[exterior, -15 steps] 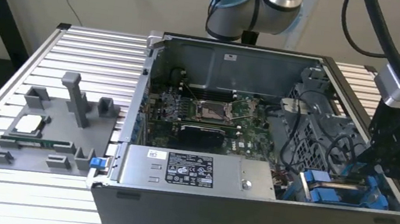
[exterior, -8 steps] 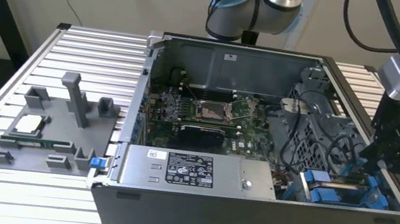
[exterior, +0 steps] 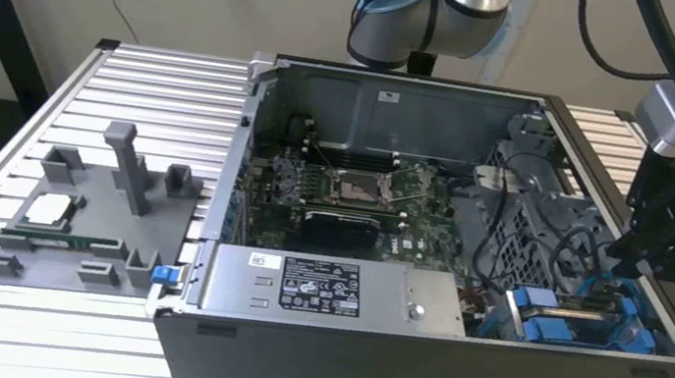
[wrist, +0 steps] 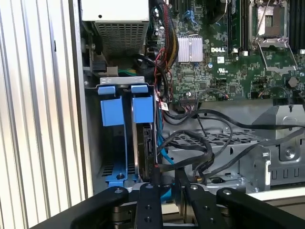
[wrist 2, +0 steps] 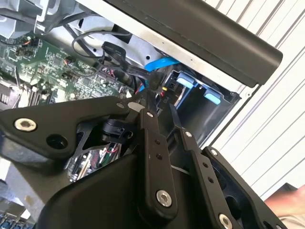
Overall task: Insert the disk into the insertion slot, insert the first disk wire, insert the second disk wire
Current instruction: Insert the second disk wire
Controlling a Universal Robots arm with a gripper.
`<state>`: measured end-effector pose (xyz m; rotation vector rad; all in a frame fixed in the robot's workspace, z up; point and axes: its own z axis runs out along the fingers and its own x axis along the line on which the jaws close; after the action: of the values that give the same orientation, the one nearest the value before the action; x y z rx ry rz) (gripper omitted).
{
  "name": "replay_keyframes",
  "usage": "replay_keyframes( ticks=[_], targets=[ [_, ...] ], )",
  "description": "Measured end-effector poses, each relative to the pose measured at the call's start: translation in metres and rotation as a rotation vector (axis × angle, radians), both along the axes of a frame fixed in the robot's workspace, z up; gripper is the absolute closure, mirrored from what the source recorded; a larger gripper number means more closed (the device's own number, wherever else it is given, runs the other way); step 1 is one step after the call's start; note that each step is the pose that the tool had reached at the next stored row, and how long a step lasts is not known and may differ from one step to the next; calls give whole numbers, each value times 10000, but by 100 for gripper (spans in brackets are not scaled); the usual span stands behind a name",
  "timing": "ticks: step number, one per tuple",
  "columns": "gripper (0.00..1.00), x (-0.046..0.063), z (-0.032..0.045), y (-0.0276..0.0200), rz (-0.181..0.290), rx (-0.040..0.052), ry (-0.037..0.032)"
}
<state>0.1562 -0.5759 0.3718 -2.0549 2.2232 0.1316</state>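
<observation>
In the first wrist view the disk (wrist: 143, 143) stands on edge in its blue carrier inside the insertion slot (wrist: 121, 81), whose blue tabs (wrist: 143, 109) show at its end. My gripper (wrist: 167, 174) hangs just above the disk's connector end. A blue disk wire (wrist: 162, 155) runs down between the open fingers (wrist: 155, 174). In the second wrist view the same blue wire (wrist 2: 159, 64) curves to the gripper (wrist 2: 159, 101). In the exterior view the gripper (exterior: 645, 257) hovers over the blue drive bay (exterior: 563, 325). Black wires (wrist: 205, 143) loop beside the disk.
The grey power-supply box (exterior: 337, 293) lies on the exterior view's left of the drive bay, with the motherboard (exterior: 363, 198) behind it. A grey fixture (exterior: 83, 213) with parts sits outside the case. The case rim (wrist 2: 214, 33) passes close to the gripper.
</observation>
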Motion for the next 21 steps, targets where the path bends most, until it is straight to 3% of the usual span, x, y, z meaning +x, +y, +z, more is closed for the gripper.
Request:
replay_keyframes(
  ticks=[10, 17, 21],
  targets=[
    [0, 66, 5, 71, 33, 1, -2],
    [0, 156, 5, 90, 109, -1, 0],
    [0, 208, 0, 92, 175, -17, 39]
  ],
)
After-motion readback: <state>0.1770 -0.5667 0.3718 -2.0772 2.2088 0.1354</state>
